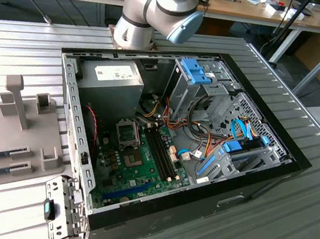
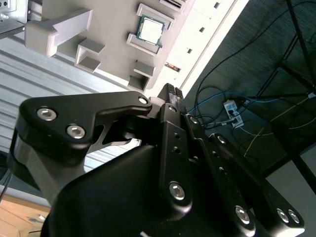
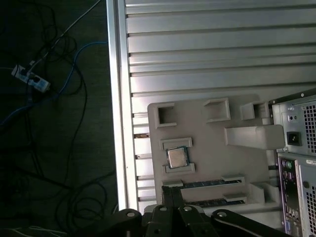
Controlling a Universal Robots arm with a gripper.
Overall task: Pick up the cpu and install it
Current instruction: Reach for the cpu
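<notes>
Pick-up is not yet made; the closed, empty end effector (image 2: 173, 92) hangs well clear of the cpu (image 2: 149, 28) on its grey holder (image 2: 113, 19); grasping likely needs it opened and centred over the chip.

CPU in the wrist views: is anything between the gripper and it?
Nothing visible. The cpu lies uncovered in its recess on the grey fixture plate in both wrist views. The gripper hangs apart from it, shut and empty.

Ribbed metal table (image 1: 287, 230), open computer case (image 1: 245, 192), grey holder plate (image 1: 28, 132) on it
</notes>
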